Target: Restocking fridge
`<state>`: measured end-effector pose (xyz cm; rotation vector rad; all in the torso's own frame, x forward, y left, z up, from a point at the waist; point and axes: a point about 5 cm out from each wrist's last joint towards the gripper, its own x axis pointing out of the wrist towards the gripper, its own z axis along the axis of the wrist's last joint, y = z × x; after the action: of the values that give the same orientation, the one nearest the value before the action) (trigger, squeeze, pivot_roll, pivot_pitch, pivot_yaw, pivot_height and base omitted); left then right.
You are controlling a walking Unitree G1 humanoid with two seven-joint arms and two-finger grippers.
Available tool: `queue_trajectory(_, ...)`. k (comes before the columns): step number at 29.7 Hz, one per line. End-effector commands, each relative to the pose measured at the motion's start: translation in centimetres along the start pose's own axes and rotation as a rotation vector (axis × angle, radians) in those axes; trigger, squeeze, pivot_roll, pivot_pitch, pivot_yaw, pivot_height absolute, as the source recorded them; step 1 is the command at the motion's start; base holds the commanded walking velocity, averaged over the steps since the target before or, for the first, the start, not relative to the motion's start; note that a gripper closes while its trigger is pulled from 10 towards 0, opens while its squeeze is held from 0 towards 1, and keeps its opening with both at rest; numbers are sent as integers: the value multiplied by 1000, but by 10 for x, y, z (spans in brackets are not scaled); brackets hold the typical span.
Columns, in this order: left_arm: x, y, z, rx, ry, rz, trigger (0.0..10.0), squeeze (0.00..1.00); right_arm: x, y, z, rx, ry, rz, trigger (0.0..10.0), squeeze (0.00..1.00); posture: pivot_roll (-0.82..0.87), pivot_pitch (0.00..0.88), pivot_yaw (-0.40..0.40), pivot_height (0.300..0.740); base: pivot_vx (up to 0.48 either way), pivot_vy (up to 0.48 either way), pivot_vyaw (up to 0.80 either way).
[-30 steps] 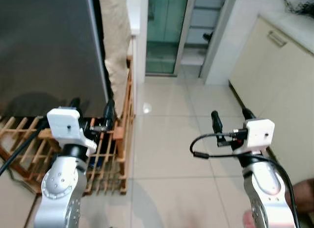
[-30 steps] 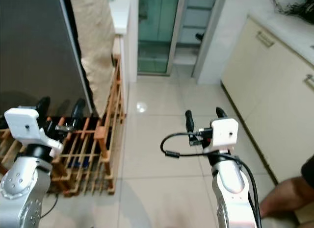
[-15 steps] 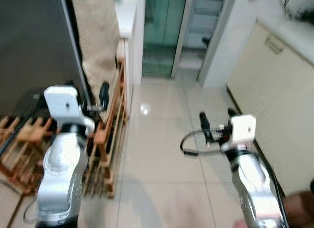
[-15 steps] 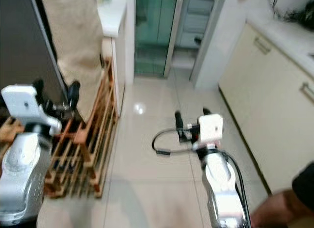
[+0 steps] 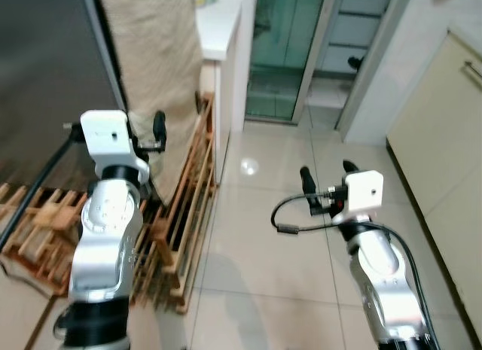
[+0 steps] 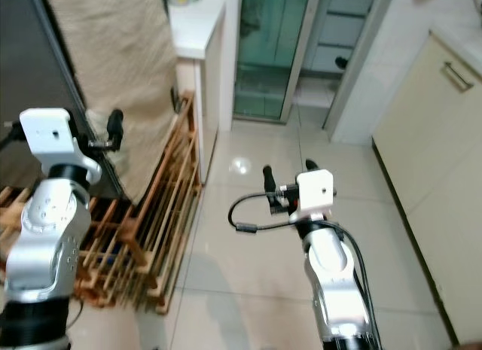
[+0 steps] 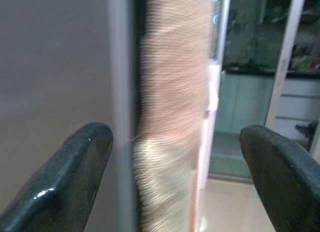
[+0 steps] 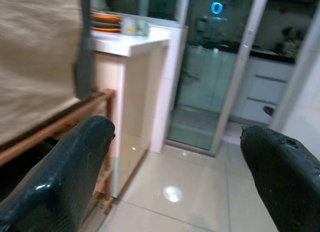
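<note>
Shiny pale floor tiles (image 5: 286, 177) cover this kitchen, and a glass door (image 5: 282, 49) stands at the far end. On the left is the big dark fridge (image 5: 41, 79), with its door shut. A tan cloth (image 5: 154, 56) hangs right beside the fridge, between it and a white counter (image 5: 218, 11). A little jar sits on top of that counter. Low on the floor, a wooden rack (image 5: 184, 207) stands underneath the fridge and the cloth. Cream cupboards (image 5: 444, 139) run along the right wall. The left gripper (image 5: 128, 132) is held up close to the fridge's edge, and its two black fingers (image 7: 75, 172) are spread apart with nothing between them; the edge of the fridge door and the cloth show through the gap. The right gripper (image 5: 325, 181) is out over the bare floor, well away from the fridge, and its fingers (image 8: 65, 167) are spread wide too, holding nothing. A black cable (image 5: 290, 214) loops from the right wrist.
</note>
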<state>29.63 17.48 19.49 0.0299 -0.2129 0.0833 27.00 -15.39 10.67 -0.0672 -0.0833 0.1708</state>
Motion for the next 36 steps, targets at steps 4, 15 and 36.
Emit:
queue_trajectory(4, 16, -14, 1, 15, -6, -38, 10000, 0, 1, 0, -4, 2, 9, -11, 10000, 267, -63, 0, -34, 740, 0, 0, 0)
queue_trajectory(15, 45, -29, 0, 29, 28, -1, 10000, 0, 1, 5, -7, -6, 11, 17, 10000, 267, -97, 0, -22, 740, 0, 0, 0)
queue_trajectory(36, 47, 10, -24, 40, 109, 151, 10000, 0, -5, 6, -11, -12, 39, 35, 10000, 267, -103, 0, -30, 740, 0, 0, 0)
